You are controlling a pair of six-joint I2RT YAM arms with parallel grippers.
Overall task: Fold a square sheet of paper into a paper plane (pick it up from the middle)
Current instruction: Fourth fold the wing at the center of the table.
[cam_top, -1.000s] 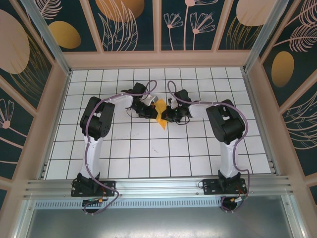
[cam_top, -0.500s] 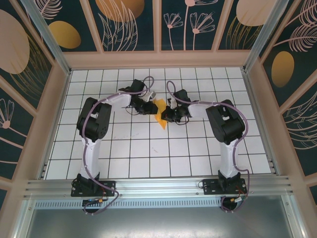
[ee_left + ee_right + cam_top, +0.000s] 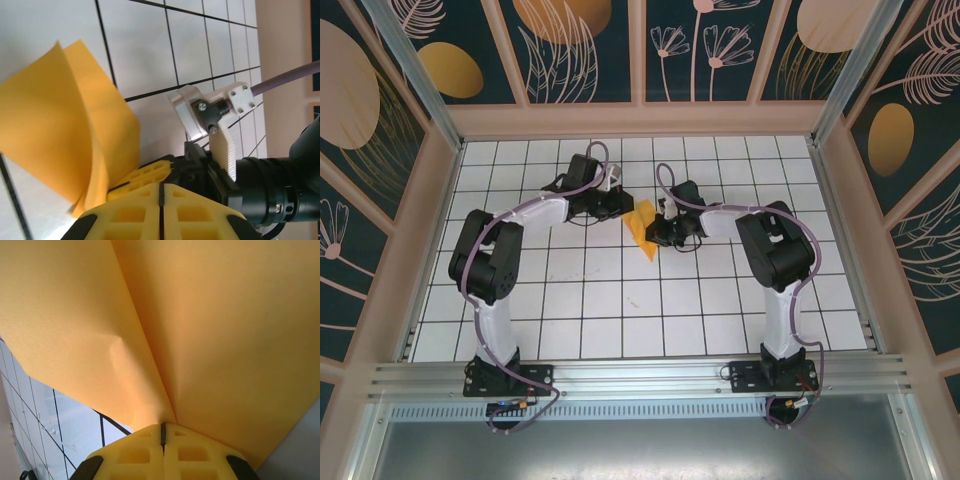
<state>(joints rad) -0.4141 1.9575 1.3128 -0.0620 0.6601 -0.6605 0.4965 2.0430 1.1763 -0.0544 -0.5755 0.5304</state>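
From the top external camera, the sheet of paper (image 3: 642,228) is a small, partly folded orange shape on the table (image 3: 620,300). It sits about midway between the left and right edges and nearer the far edge than the near one. The left gripper (image 3: 620,207) is just beside its left side and the right gripper (image 3: 658,230) is at its right side. From this height I cannot tell how either pair of jaws stands.

In the left wrist view, the left gripper (image 3: 161,186) has its yellow fingers pressed together along one seam with nothing visible between them. The paper (image 3: 65,125) stands to their left as two loose flaps, rising from the tiles.

In the right wrist view, the right gripper (image 3: 162,426) is pinching the paper (image 3: 210,340) right where its crease runs into the closed fingers. A small dent shows in the left flap.

The sheet looks very light, thin and limp. It probably bows under its own weight, dents easily and slips between smooth pads. A firm pinch on the crease, where the layers double and stiffen, seems the best hold. A grip on a free flap risks crumpling it.
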